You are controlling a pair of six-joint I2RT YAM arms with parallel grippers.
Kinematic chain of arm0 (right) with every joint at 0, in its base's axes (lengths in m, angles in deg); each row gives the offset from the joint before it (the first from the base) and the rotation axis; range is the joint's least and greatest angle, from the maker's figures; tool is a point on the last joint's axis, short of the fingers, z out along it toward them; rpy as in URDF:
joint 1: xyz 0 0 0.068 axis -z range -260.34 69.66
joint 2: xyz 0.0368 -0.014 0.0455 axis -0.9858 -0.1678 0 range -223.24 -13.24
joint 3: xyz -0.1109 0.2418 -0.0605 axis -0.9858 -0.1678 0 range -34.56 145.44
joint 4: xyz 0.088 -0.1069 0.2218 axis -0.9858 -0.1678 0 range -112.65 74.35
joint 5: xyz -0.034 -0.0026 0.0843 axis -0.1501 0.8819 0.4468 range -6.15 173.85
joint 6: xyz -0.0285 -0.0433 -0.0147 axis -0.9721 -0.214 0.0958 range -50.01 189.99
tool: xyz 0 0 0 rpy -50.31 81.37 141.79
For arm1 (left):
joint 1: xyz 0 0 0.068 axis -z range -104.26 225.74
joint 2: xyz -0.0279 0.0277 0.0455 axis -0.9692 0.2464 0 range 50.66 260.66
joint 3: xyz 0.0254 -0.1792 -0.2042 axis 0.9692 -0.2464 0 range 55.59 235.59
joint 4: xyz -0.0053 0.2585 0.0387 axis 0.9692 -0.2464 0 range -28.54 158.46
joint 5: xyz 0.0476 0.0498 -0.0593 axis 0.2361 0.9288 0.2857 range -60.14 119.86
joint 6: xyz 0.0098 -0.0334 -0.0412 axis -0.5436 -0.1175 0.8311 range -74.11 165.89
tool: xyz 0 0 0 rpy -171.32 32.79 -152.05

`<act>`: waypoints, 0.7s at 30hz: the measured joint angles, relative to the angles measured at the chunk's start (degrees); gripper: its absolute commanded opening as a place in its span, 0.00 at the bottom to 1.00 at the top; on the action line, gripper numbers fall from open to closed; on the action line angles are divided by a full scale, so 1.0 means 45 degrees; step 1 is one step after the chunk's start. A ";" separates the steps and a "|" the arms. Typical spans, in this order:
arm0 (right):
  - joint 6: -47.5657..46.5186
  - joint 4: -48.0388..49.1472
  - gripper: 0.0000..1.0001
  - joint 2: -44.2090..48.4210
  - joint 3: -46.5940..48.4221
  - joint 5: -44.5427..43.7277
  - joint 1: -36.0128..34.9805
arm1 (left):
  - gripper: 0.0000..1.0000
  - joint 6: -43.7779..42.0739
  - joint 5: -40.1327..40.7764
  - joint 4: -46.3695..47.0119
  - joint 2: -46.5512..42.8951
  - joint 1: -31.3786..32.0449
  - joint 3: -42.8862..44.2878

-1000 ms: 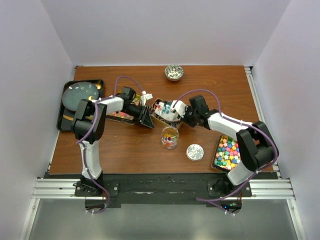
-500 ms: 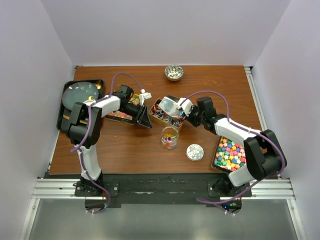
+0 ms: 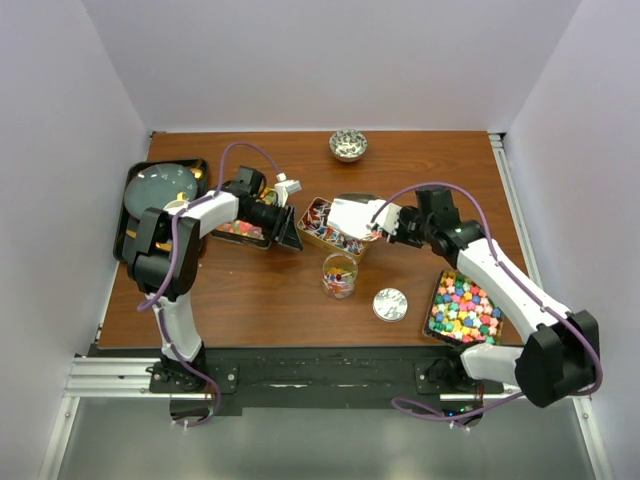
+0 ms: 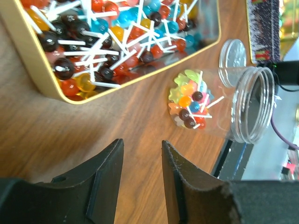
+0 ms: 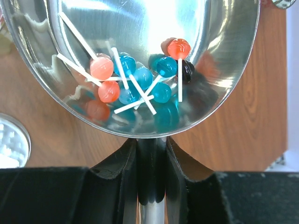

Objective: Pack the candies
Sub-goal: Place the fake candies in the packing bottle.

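My right gripper (image 5: 151, 156) (image 3: 384, 227) is shut on the handle of a shiny metal scoop (image 5: 140, 32) (image 3: 352, 214). The scoop carries several small ball lollipops (image 5: 140, 79), blue, orange and one dark, and hangs over the right end of the gold tin (image 3: 312, 232) of lollipop candies (image 4: 103, 42). A clear jar (image 3: 339, 275) (image 4: 233, 105) with some candies in its bottom stands just in front of the tin. Left of the tin, low over bare wood, my left gripper (image 4: 140, 156) (image 3: 290, 236) stands open with nothing between its fingers.
The jar's round lid (image 3: 390, 304) (image 4: 232, 53) lies right of the jar. A tray of bright star candies (image 3: 462, 308) sits near right. A tray of orange gummies (image 3: 238, 231) lies partly under my left arm. A black tray with a round plate (image 3: 160, 192) is at far left, a small bowl (image 3: 348, 145) at the back.
The right arm has drawn the loaded scoop up and to the right, out of the tin. The left gripper's jaws have opened wider and it shifted slightly left.
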 measured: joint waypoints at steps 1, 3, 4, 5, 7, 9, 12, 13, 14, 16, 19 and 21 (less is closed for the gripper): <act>-0.0233 -0.0272 0.00 0.0117 0.0087 0.0005 0.0000 | 0.43 0.0034 0.0053 0.0053 0.0000 0.0000 0.0000; -0.0821 -0.0899 0.00 0.0325 0.0287 -0.0053 0.0000 | 0.43 0.0223 0.0228 0.0185 0.0000 0.0000 0.0000; -0.1088 -0.1132 0.00 0.0408 0.0345 -0.0097 0.0000 | 0.43 0.0287 0.0321 0.0228 0.0000 0.0000 0.0000; -0.1399 -0.1345 0.00 0.0495 0.0384 -0.0151 0.0000 | 0.43 0.0340 0.0408 0.0277 0.0000 0.0000 0.0000; -0.1948 -0.1705 0.00 0.0656 0.0398 -0.0335 -0.0053 | 0.43 0.0427 0.0554 0.0364 0.0000 0.0000 0.0000; -0.2637 -0.2064 0.00 0.0840 0.0398 -0.0529 -0.0141 | 0.43 0.0520 0.0641 0.0432 0.0000 0.0000 0.0000; -0.3575 -0.2506 0.00 0.1195 0.0398 -0.0840 -0.0457 | 0.43 0.0612 0.0685 0.0491 0.0000 0.0000 0.0005; -0.3842 -0.2637 0.00 0.1336 0.0398 -0.0976 -0.0612 | 0.43 0.0680 0.0695 0.0525 0.0000 0.0000 0.0005; -0.4095 -0.2764 0.00 0.1438 0.0398 -0.1054 -0.0753 | 0.43 0.0724 0.0714 0.0539 0.0000 0.0000 0.0005; -0.4478 -0.2953 0.00 0.1593 0.0398 -0.1316 -0.1073 | 0.43 0.0831 0.0724 0.0573 0.0000 0.0000 0.0005; -0.5003 -0.3031 0.00 0.1647 0.0369 -0.1904 -0.1681 | 0.43 0.0928 0.0738 0.0665 0.0000 0.0000 0.0005; -0.5304 -0.3026 0.00 0.1642 0.0277 -0.2312 -0.1982 | 0.43 0.0996 0.0738 0.0714 0.0000 0.0000 0.0005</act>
